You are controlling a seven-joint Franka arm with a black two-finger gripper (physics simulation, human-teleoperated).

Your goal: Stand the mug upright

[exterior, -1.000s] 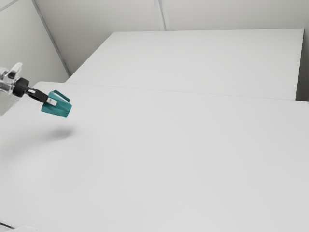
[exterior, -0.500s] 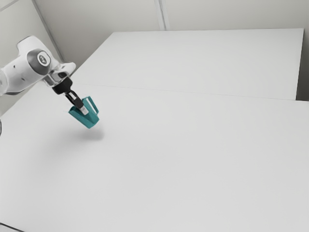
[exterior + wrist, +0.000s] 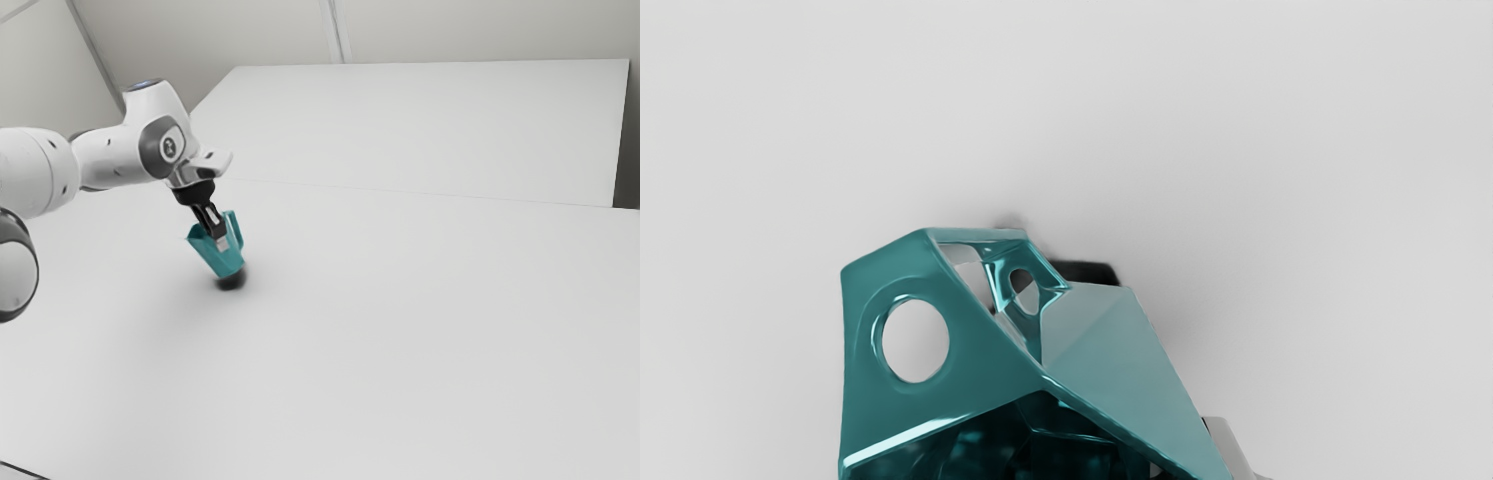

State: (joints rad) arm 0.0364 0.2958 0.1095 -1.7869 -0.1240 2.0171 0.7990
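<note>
The exterior view is showing the gripper (image 3: 222,242) clasping the teal mug (image 3: 224,264), which is leaning, its base low at the white table (image 3: 420,350), nearer the far edge, toward the exterior view's left.

Wht tbl (image 3: 400,350) w/ dk shadow (image 3: 231,284)

A broad, matte, pale grey tabletop (image 3: 420,350) spreads before me, a thin seam crossing it. Beyond the seam lies another pale, flat surface (image 3: 420,125). Light grey walls (image 3: 480,25) rise behind, meeting in a corner by the exterior view's left, with a narrow vertical strip (image 3: 336,30) on the back one. The light is soft and even.
</note>
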